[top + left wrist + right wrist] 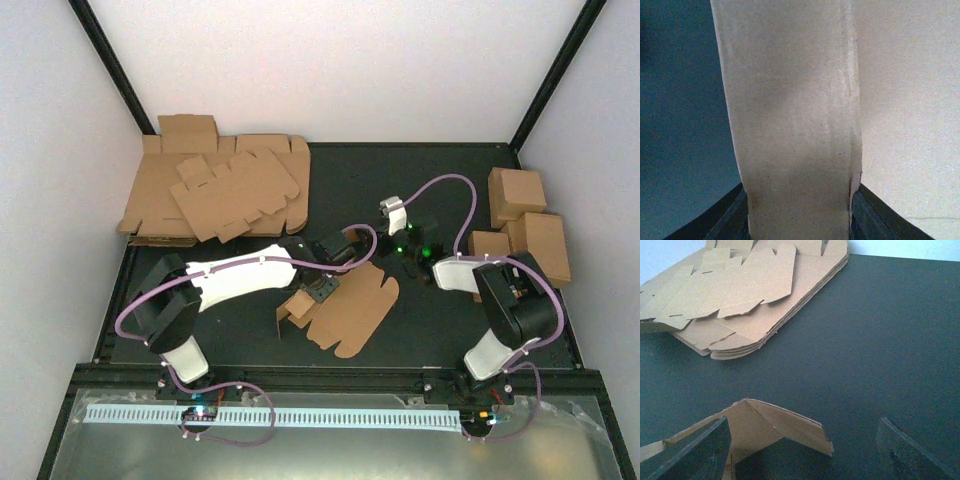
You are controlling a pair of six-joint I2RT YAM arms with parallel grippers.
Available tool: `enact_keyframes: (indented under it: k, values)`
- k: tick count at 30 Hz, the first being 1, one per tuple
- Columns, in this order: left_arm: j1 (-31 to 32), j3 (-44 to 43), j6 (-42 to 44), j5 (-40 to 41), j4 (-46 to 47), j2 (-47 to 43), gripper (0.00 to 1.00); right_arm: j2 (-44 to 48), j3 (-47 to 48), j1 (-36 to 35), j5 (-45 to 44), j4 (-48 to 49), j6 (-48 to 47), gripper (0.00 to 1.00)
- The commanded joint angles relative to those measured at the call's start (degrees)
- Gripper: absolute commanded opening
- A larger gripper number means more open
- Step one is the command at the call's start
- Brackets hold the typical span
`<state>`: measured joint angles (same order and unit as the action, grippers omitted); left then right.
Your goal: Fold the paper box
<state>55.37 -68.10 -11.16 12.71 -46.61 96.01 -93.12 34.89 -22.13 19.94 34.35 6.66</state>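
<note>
The paper box [350,310] lies mostly flat on the dark table in the middle, with its left side panel [293,308] folded up. My left gripper [320,288] is at that raised end. In the left wrist view a brown cardboard strip [795,125] fills the gap between the two dark fingers [735,217], so the left gripper [799,212] is shut on it. My right gripper [405,255] is beyond the box's far right end. In the right wrist view it [802,452] stands open, with a tented flap of the box [775,427] just inside its left finger [695,455] and not pinched.
A thick stack of flat cardboard blanks [220,190] [740,295] lies at the back left. Several folded brown boxes [525,220] stand at the right edge. White walls close in the table on three sides.
</note>
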Motion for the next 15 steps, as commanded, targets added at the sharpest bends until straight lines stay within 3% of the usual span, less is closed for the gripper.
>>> enact_keyframes:
  k: [1, 5, 15]
  values:
    - [0.87, 1.00, 0.10, 0.54, -0.11, 0.28, 0.43, -1.04, 1.87, 0.59, -1.62, -0.77, -0.28, 0.84]
    - [0.88, 1.21, -0.33, 0.91, 0.14, 0.10, 0.43, -3.10, 4.73, 0.55, -0.28, -4.83, -1.03, 0.79]
    - [0.71, 0.07, 0.46, 0.29, 0.29, 0.48, 0.43, -5.60, 5.90, 0.88, 6.73, -4.01, -3.89, 0.71]
